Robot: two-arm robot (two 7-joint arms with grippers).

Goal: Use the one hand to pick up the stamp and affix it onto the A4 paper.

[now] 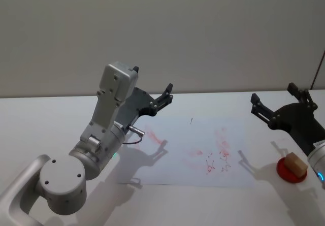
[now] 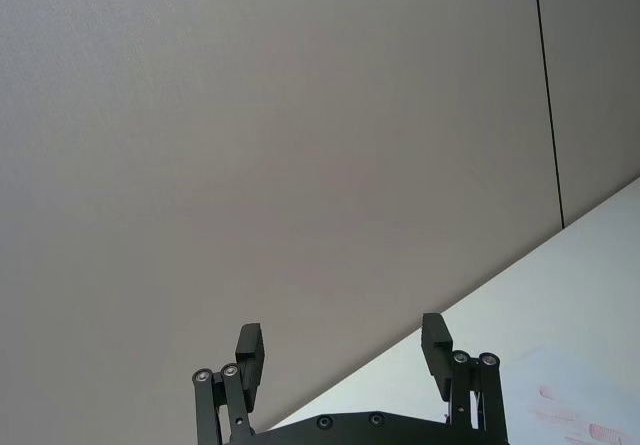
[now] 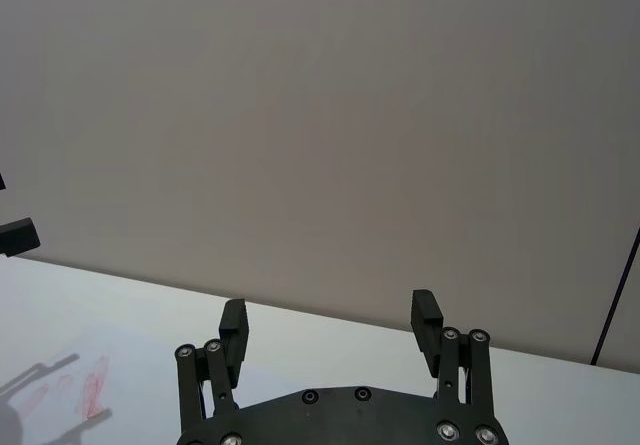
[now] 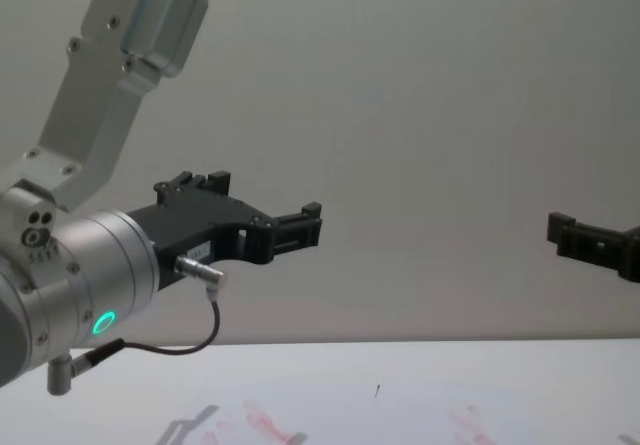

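Observation:
The tan-brown stamp (image 1: 296, 165) rests on a round red pad (image 1: 285, 172) at the table's right, in the head view. The A4 paper (image 1: 203, 157) lies flat mid-table, with red ink smudges and a tiny dark speck. My right gripper (image 1: 273, 95) hovers open and empty above the table, up and to the left of the stamp; its wrist view shows the spread fingers (image 3: 233, 317). My left gripper (image 1: 166, 95) is raised above the paper's left part, open and empty, with fingers (image 2: 250, 343) pointing at the wall. In the chest view both grippers (image 4: 312, 217) (image 4: 560, 230) hang well above the sheet (image 4: 350, 415).
A plain grey wall (image 1: 203, 33) stands behind the white table (image 1: 51, 119). The left arm's large silver elbow and wrist (image 1: 96, 144) occupy the near left. A thin dark cable (image 2: 548, 95) runs down the wall at the right.

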